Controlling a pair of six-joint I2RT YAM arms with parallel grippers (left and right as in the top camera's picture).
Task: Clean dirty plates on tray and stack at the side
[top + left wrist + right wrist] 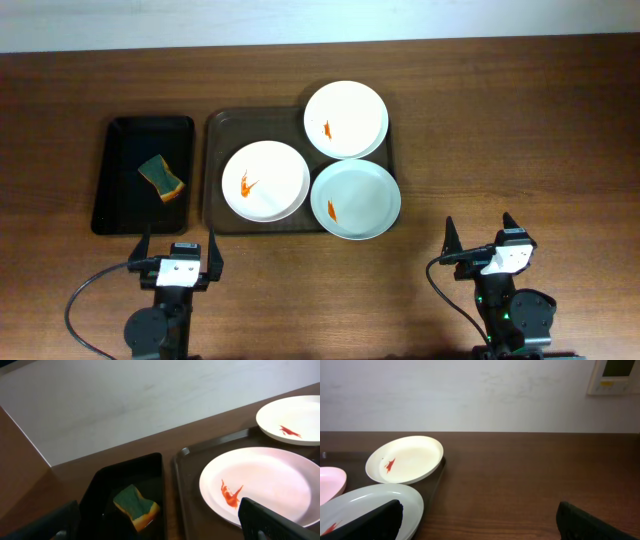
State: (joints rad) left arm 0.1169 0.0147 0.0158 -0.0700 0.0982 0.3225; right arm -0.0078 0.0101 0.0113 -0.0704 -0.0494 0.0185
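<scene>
The left gripper (176, 246) is on the near side of the tray (213, 170), just past its near left corner. Its two fingers are spread wide and hold nothing. The right gripper (479, 232) is on the near side of the tray too, off past its right end. Its fingers are also wide apart and empty.

Three white plates lie on the tray, packed close together. Each one has a small orange-red smear, so none is clean yet. The left plate (265, 181) lies flat on the tray's near left part. The right plate (355, 200) is at the tray's near right corner and hangs out over the edge. The far plate (345, 120) is at the tray's far right corner and sticks out past the far rim.

Just left of the tray is a smaller black tray (120, 145). A green and yellow sponge (162, 178) lies in it.

I think the job has not started. No plate is stacked beside the tray. The first step looks like getting the sponge, and the left gripper is the closer one. It would need to reach out over the black tray, come down with one finger on each side of the sponge, and squeeze. The sponge lies a bit crooked, so the fingers should turn to match it.
</scene>
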